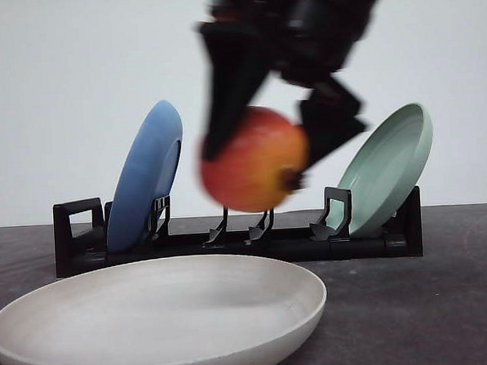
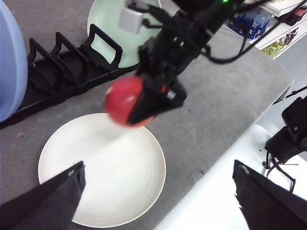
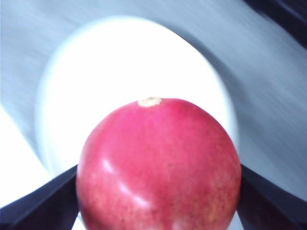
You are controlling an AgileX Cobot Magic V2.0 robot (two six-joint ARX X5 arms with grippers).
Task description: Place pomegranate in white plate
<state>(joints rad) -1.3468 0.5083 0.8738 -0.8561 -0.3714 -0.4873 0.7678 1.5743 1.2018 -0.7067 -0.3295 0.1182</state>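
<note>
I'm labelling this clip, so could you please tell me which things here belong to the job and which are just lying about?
Part of the job:
- pomegranate, held in the right gripper
- white plate, below the fruit

Just lying about:
- blue plate, upright in the rack
- pale green plate, leaning in the rack
- black dish rack
- left gripper, open and idle

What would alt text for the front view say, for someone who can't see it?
The right gripper holds the pomegranate in the air above the far rim of the empty white plate. Behind them a black rack holds a blue plate and a green plate on edge.
</note>
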